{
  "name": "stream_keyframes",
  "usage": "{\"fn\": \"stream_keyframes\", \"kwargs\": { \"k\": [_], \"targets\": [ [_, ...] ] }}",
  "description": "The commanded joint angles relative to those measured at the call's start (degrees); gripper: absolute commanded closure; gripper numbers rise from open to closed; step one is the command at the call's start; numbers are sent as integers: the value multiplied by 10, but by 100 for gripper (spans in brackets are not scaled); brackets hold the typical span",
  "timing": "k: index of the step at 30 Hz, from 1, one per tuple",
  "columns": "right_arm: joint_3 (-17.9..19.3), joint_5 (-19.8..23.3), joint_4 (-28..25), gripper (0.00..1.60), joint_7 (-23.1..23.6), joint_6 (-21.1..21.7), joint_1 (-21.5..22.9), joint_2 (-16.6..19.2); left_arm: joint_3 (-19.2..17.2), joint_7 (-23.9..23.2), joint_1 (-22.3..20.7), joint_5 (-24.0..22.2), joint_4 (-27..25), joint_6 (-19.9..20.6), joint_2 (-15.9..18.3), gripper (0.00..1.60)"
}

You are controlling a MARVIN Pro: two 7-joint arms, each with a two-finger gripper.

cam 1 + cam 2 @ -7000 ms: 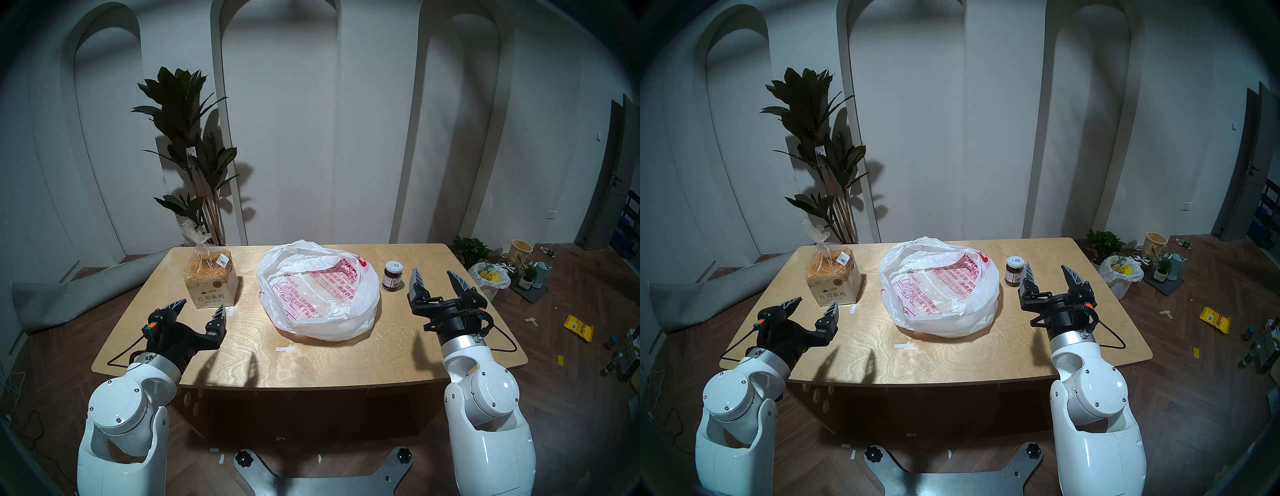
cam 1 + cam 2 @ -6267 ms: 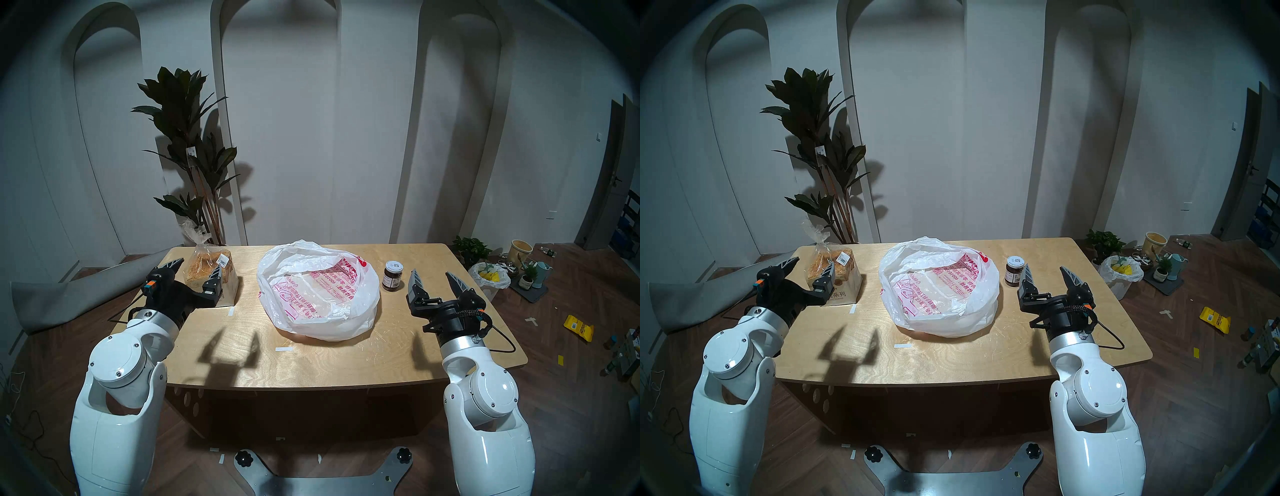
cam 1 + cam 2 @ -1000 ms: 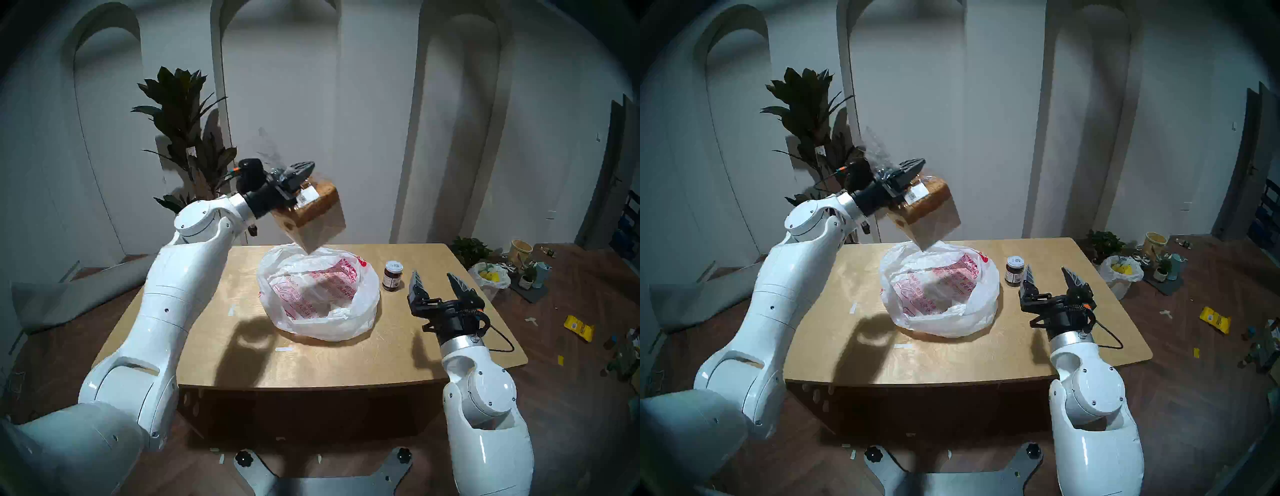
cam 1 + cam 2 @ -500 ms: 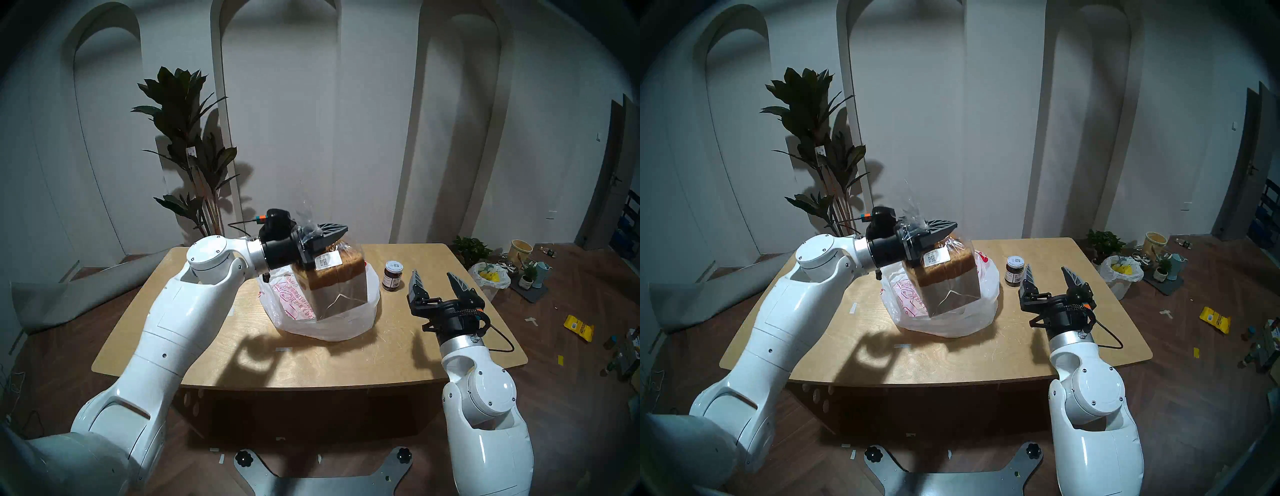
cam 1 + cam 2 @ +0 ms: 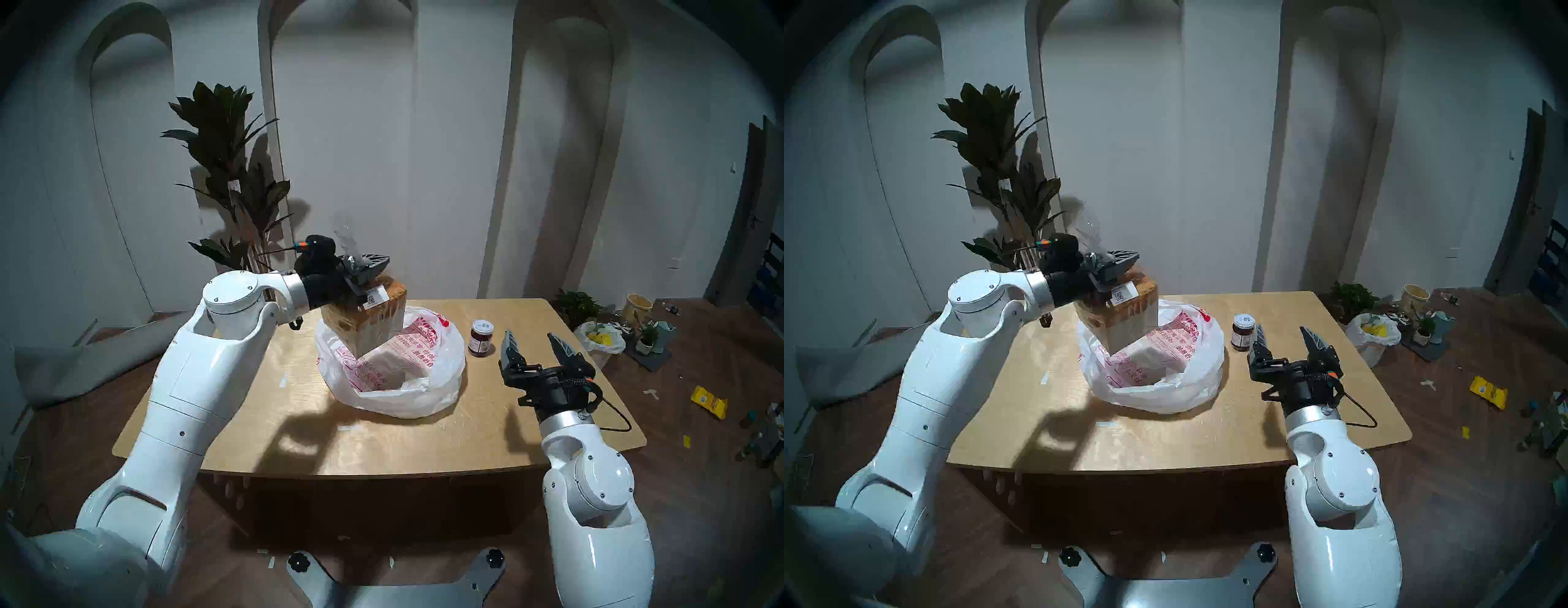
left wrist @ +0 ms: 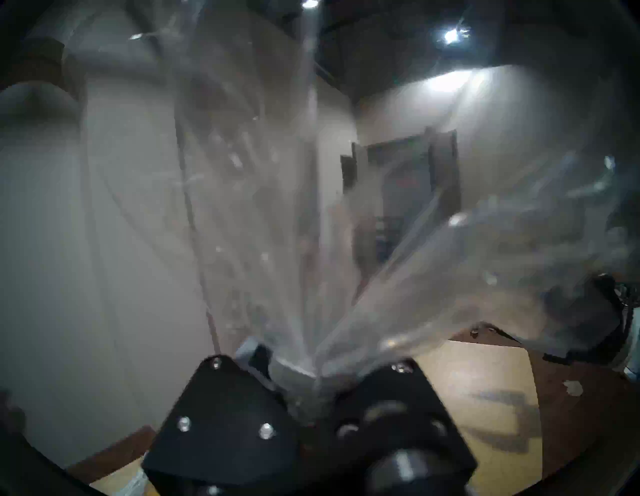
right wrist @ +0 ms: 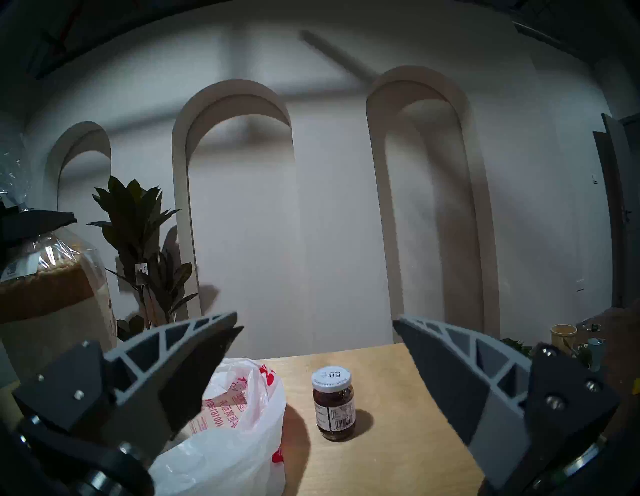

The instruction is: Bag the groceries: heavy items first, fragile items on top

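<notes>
Over the far half of the bench, above the far-left rim of the bag [image 5: 424, 395], the left gripper [image 5: 368, 271] has its fingers closed on the gathered neck of the clear wrapper [image 6: 277, 207], and the toast loaf [image 5: 373, 318] hangs from it tilted, one lower corner dipping toward the bag's mouth without resting on anything the head views can confirm. Half a second earlier the loaf sat much lower, sunk into the bag near its right side; now it has come back up and shifted toward the far-left corner of the bench, so the drop-in appears to have been reversed or is being re-aimed rather than finished. That matters because the jar [image 5: 481, 337] stands upright on the bench toward the far-right corner, just right of the bag and untouched, in the same spot as seven seconds ago. The right gripper [image 5: 536, 346] hovers near the right edge with its fingers spread wide and nothing between them, the jar just ahead of it in the wrist view. By the task's order the heavy jar should go in first; lifting the bread clear would leave room for that, though nothing shows this is the intent. Neither grocery is bagged yet.
</notes>
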Motion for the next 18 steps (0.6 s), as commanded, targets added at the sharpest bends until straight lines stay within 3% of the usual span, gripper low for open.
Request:
{"fn": "stream_keyframes", "kwargs": {
  "k": [1, 11, 18],
  "targets": [
    [0, 0, -16, 0, 1, -1, -1, 1, 4, 30, -15, -2, -1, 5, -36, 160],
    [0, 0, -16, 0, 1, -2, -1, 1, 29, 45, -49, 25, 86, -20, -57, 160],
    [1, 1, -15, 0, 2, -2, -1, 1, 36, 45, -57, 36, 115, -35, -61, 160]
  ]
}}
